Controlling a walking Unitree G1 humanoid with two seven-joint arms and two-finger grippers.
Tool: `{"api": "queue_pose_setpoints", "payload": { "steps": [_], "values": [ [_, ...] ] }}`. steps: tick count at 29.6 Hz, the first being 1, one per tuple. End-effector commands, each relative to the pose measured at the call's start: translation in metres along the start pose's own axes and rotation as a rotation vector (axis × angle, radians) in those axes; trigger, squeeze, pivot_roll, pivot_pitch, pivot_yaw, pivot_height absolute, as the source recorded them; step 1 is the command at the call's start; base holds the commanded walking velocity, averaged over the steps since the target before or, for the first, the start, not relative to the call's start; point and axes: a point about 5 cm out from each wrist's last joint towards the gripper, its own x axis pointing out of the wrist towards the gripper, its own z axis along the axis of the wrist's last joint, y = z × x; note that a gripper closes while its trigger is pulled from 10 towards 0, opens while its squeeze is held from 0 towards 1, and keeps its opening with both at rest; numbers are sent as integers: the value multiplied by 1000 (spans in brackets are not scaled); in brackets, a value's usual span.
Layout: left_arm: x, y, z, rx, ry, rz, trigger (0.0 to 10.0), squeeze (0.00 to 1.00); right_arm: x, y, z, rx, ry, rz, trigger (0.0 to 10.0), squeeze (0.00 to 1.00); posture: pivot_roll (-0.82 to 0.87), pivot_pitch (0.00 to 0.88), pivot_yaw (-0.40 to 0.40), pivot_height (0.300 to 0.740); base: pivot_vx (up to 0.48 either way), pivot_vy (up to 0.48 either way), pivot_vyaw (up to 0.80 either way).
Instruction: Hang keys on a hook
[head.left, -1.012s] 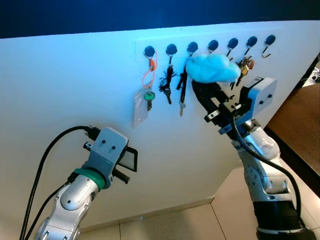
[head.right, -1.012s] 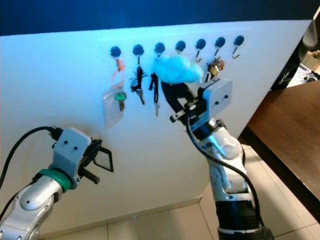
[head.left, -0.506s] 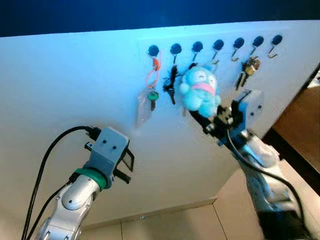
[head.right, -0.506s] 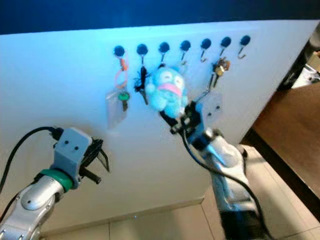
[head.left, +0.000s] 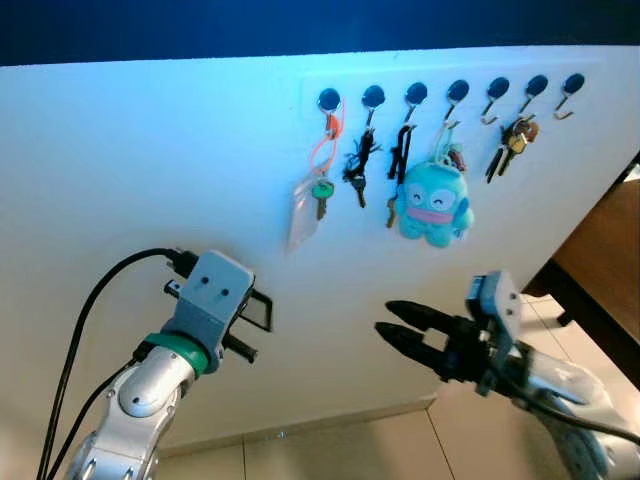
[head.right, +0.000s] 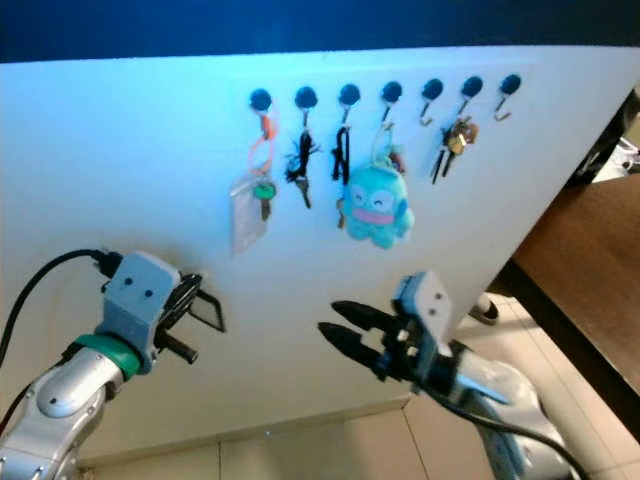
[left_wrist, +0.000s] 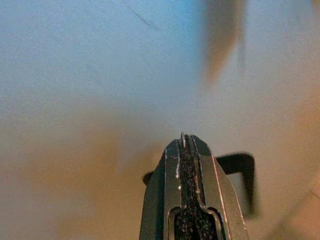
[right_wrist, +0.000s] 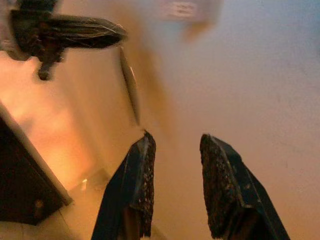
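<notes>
Left eye view: white wall (head.left: 150, 150) under a dark blue band, row of black hooks (head.left: 455, 92) up top, tiled floor (head.left: 330, 450) below, dark wood edge at far right. Blue plush keychain (head.left: 433, 205) now hanging off the fourth hook, no longer held. Right pincer (head.left: 400, 325) dropped low since a second ago, fingers apart, empty, well below the keys. Left pincer (head.left: 255, 325) raised near wall, unchanged.

Right eye view: same layout; other keys (head.right: 452, 140) on the sixth hook, badge (head.right: 248, 212) on the first.

Left wrist view: fingers (left_wrist: 186, 170) pressed together against plain wall.

Right wrist view: fingers (right_wrist: 142, 185) spread, wall ahead, open floor beneath.
</notes>
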Motion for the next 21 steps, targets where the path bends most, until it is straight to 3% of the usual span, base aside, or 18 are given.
{"api": "queue_pose_setpoints", "payload": {
  "steps": [1,2,3,5,7,8,11,21],
  "values": [
    [-1,3,5,4,-33,8,10000,0,-2,-3,-7,74,-39,-93,10000,0,38,87,97,740,0,0,0],
    [-1,3,4,10,-37,19,10000,0,11,-4,-7,60,-98,-185,10000,0,39,85,95,740,0,0,0],
    [-1,3,4,10,-37,19,10000,0,11,-4,-7,60,-98,-185,10000,0,39,85,95,740,0,0,0],
    [0,3,0,16,-22,63,10000,0,40,2,2,19,-187,-288,10000,0,46,84,91,740,0,0,0],
    [0,3,0,17,-24,83,10000,0,49,7,6,1,-208,-289,10000,0,50,79,86,740,0,0,0],
    [0,3,0,17,-24,83,10000,0,49,7,6,1,-208,-289,10000,0,50,79,86,740,0,0,0],
    [0,3,0,22,-27,118,10000,0,62,29,11,-28,-199,-172,10000,0,49,75,77,740,0,0,0],
    [0,2,-1,23,-37,119,10000,0,70,34,6,3,-206,-151,10000,0,53,64,73,740,-250,0,0]
  ]
}}
